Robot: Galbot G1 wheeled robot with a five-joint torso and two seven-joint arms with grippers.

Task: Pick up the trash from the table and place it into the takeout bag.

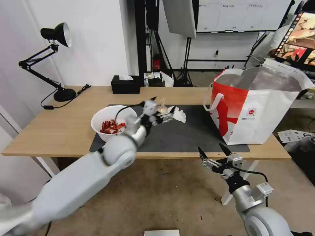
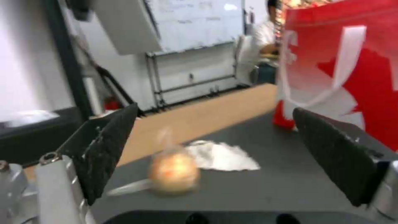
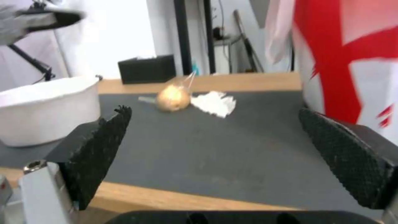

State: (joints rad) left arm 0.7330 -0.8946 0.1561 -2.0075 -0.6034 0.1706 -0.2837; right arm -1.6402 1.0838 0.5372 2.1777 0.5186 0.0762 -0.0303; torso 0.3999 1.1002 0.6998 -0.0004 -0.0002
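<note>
The left gripper (image 2: 211,161) moves high over the mat (image 1: 183,134) with its jaws spread wide, the small knotted bag (image 2: 174,174) lying on the mat just ahead between them. That bag looks light, soft and slippery; its bulging middle seems the surest place to pinch. The napkin (image 2: 219,158) lies beside it, the takeout bag (image 1: 259,108) standing farther along the desk (image 1: 49,131). The right gripper (image 1: 215,155) waits open off the desk's front edge.
</note>
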